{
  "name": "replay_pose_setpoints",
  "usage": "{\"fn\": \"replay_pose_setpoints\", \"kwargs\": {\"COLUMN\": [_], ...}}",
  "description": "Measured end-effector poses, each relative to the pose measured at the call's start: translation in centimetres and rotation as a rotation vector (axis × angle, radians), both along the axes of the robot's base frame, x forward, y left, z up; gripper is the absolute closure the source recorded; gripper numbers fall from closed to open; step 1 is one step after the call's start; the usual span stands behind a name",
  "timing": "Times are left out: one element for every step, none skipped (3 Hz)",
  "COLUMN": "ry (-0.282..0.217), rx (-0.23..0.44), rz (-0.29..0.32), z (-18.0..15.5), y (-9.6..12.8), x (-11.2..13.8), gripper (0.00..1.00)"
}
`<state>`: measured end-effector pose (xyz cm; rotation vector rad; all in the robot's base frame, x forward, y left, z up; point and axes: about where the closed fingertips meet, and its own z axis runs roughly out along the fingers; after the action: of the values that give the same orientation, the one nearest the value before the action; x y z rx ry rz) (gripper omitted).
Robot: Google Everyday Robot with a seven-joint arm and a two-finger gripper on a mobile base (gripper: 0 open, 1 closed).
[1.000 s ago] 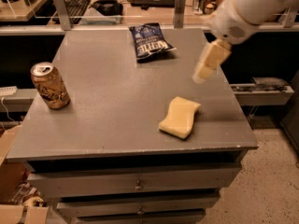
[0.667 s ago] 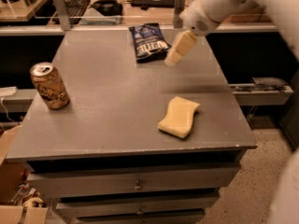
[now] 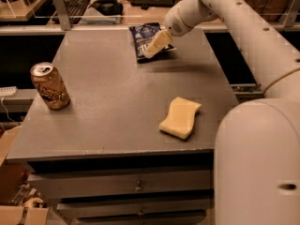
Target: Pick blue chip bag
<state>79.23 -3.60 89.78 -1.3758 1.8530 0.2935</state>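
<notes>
Bag (image 3: pixel 140 34): lying at far edge of desk (image 3: pixel 117 102), long axis running front-to-back. Claw (image 3: pixel 149 53): hanging over bag's middle, tip pointing down-left toward its near edge; whether apart or together, cannot tell

The blue chip bag (image 3: pixel 142 35), top centre of the frame, is dark navy with white lettering, though the print is hard to make out. The gripper (image 3: pixel 151 50), cream-yellow, sits over the bag's right part, on a white arm (image 3: pixel 243 22). The drink can (image 3: pixel 49 86) at left is gold-brown with a silver top. The sponge (image 3: pixel 180 117), right of centre, is pale yellow. The tabletop (image 3: pixel 108 111) is plain grey.
</notes>
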Motion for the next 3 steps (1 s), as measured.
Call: {"fn": "replay_pose_setpoints", "kwargs": {"ry": [0.04, 0.073, 0.072], "rx": [0.043, 0.059, 0.081], "rz": [-0.057, -0.098, -0.097], "z": [-2.9, -5.0, -4.8], "y": [-0.2, -0.9, -1.0], "x": [3.2, 4.9, 5.4], "gripper": [0.0, 0.16, 0.39]}}
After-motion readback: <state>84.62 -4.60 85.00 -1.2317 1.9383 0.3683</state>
